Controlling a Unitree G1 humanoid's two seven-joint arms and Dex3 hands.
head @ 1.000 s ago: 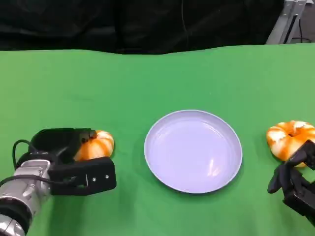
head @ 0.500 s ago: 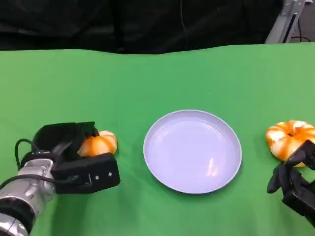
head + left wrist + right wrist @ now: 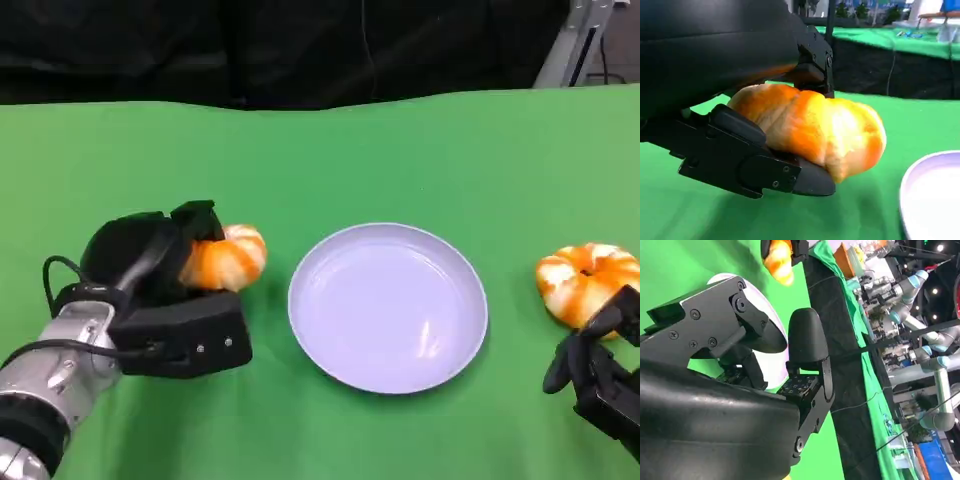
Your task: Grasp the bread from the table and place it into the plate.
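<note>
My left hand [image 3: 165,290] grips an orange-and-white bread roll [image 3: 225,258] just left of the lavender plate [image 3: 387,306], lifted off the green table. In the left wrist view the bread roll [image 3: 810,127] sits between the black fingers [image 3: 755,165] with green cloth beneath it, and the plate's rim [image 3: 932,200] shows close by. A second orange-and-white roll [image 3: 585,282] lies on the table right of the plate. My right hand [image 3: 598,375] hovers at the table's right front, beside that roll, with nothing in it and fingers [image 3: 807,347] apart. The held bread roll [image 3: 777,257] shows far off in the right wrist view.
The green table [image 3: 320,160] runs back to a dark curtain. A metal stand [image 3: 575,40] is at the far right corner. The right wrist view shows other robot arms [image 3: 920,285] in the room beyond the table.
My left hand has closed on the left roll, raised it and carried it rightward toward the plate. The right hand and the second roll have stayed put.
</note>
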